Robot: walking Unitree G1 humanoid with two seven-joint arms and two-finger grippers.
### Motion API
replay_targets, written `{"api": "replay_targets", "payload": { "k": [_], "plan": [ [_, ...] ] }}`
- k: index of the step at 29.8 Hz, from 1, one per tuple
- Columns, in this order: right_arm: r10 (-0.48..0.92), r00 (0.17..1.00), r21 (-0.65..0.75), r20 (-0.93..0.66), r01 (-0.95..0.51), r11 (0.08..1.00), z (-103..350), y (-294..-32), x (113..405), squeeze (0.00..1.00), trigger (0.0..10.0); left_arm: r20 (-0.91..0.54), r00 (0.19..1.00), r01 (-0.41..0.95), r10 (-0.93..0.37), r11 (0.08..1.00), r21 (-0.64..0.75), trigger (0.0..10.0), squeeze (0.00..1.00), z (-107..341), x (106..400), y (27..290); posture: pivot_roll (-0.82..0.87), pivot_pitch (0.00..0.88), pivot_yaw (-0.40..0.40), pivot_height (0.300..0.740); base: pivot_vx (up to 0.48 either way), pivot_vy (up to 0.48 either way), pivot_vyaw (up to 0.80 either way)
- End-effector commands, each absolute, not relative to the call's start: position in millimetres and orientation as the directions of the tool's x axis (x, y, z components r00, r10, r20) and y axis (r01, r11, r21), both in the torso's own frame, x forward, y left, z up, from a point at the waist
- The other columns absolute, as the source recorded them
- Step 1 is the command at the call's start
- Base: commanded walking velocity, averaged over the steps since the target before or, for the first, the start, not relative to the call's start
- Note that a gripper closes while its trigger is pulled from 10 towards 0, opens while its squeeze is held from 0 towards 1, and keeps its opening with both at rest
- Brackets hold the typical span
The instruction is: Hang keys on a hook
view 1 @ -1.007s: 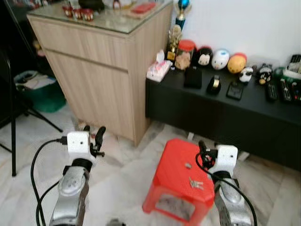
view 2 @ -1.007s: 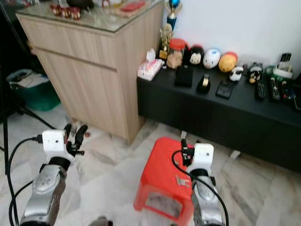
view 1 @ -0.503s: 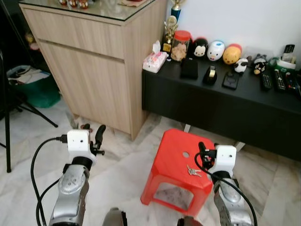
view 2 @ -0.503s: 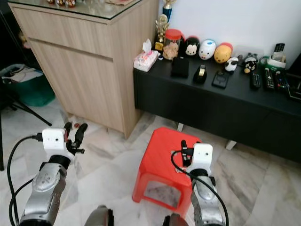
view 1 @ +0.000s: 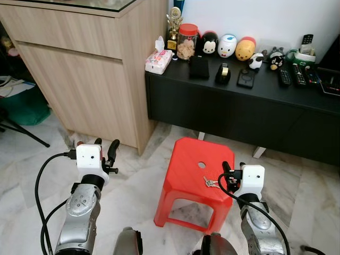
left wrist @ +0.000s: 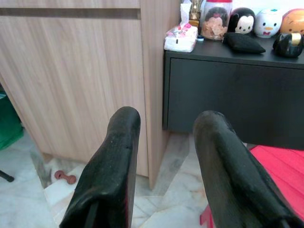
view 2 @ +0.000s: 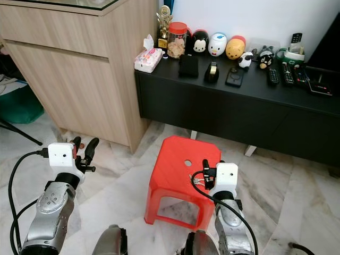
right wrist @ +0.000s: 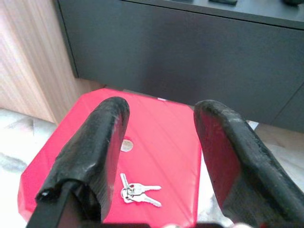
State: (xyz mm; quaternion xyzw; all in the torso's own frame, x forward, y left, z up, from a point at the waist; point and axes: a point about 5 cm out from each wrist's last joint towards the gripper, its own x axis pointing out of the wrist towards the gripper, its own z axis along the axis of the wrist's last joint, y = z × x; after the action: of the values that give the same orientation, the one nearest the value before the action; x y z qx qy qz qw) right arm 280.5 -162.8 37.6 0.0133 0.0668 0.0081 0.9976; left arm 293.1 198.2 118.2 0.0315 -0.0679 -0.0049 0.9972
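Right claw (right wrist: 159,156) hangs released over the red stool (view 1: 186,164), fingers spread either side of the keys (right wrist: 137,194). These are a small silver bunch on a ring, lying flat on the stool's top near its front edge, at about five o'clock from the round hole (right wrist: 126,144). In the right wrist view their blades fan away from the ring, long axis running towards three to four o'clock. Left claw (view 1: 104,150) is also released, held over the floor (view 1: 32,170). Since a second ago the camera has tipped, showing more of the black surface (view 1: 255,87).
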Motion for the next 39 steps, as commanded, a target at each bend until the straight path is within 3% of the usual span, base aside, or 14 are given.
{"api": "replay_targets", "payload": {
  "k": [1,9,26,30,39],
  "plan": [
    [0.022,0.993,0.020,-0.119,-0.020,1.000,40.8,-163.0,280.8,0.00,10.0,0.124,0.992,0.002,-0.010,0.998,0.062,10.0,0.00,117.3,292.9,200.4,0.14,0.106,-0.034,0.635,0.000,0.000,0.80],
    [0.034,0.992,0.042,-0.120,-0.029,0.999,40.1,-161.5,279.8,0.00,10.0,0.123,0.992,0.011,-0.018,0.998,0.063,10.0,0.00,117.9,294.3,199.5,0.14,0.102,-0.032,0.635,0.000,0.000,0.75],
    [-0.015,0.986,0.123,-0.167,0.036,0.992,32.5,-167.1,278.2,0.00,10.0,0.099,0.989,0.110,-0.112,0.993,0.034,10.0,0.00,114.5,294.3,186.7,0.14,0.101,-0.030,0.635,0.000,0.000,0.00],
    [0.026,0.985,0.099,-0.169,-0.009,0.995,31.2,-164.8,276.3,0.00,10.0,0.097,0.988,0.116,-0.119,0.993,0.033,10.0,0.00,114.8,294.2,186.6,0.14,0.107,-0.030,0.635,0.000,0.000,0.00],
    [0.014,0.986,0.127,-0.167,0.007,0.992,31.3,-165.1,275.7,0.00,10.0,0.095,0.987,0.127,-0.129,0.992,0.024,10.0,0.00,115.6,294.5,185.8,0.14,0.115,-0.031,0.635,0.000,0.000,0.53]
  ]
}}
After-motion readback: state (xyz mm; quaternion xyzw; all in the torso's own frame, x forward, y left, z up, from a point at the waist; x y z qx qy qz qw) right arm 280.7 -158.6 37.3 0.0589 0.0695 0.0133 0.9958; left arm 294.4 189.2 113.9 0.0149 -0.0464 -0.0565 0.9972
